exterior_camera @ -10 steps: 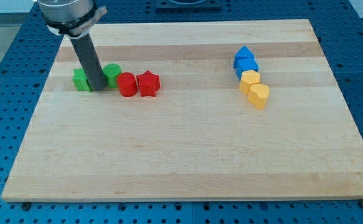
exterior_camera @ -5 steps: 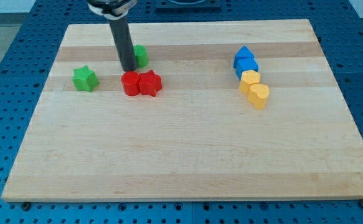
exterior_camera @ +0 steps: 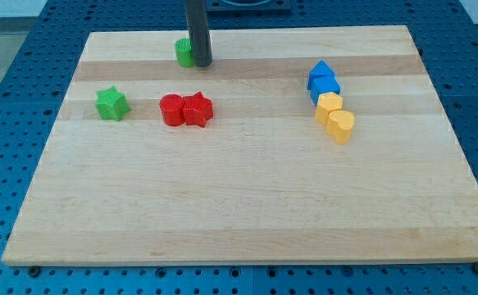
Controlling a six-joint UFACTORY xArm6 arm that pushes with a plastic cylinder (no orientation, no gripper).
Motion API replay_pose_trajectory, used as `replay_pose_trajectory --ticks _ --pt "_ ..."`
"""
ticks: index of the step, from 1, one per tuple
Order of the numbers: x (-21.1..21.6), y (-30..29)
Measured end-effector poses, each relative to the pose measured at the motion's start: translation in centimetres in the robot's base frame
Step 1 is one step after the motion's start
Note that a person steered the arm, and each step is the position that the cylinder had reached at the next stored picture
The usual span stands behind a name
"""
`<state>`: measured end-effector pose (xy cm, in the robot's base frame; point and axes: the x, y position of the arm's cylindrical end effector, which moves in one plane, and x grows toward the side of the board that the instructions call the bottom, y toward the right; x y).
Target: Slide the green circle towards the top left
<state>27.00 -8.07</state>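
Green star [exterior_camera: 111,104]: sitting well left of my tip. Green circle [exterior_camera: 184,52]: touching my tip's [exterior_camera: 202,64] left side, near worktop [exterior_camera: 247,197] top edge. Red pair [exterior_camera: 185,110]: lying below. No jaws fitted, nothing grasped. Advice: pushing leftward, keeping contact centred, avoiding overshooting the edge.

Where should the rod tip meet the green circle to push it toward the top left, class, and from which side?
Press on its lower-right edge, coming from the view's bottom right. My tip now touches the green circle on its right side, slightly low, which would drive it mostly left. The block sits near the board's top edge, so little upward room remains.
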Motion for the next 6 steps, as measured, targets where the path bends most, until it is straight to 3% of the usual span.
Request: replay_pose_trajectory --ticks 4,6 --pt "-3.2 -7.2" --pt "-6.3 -7.2"
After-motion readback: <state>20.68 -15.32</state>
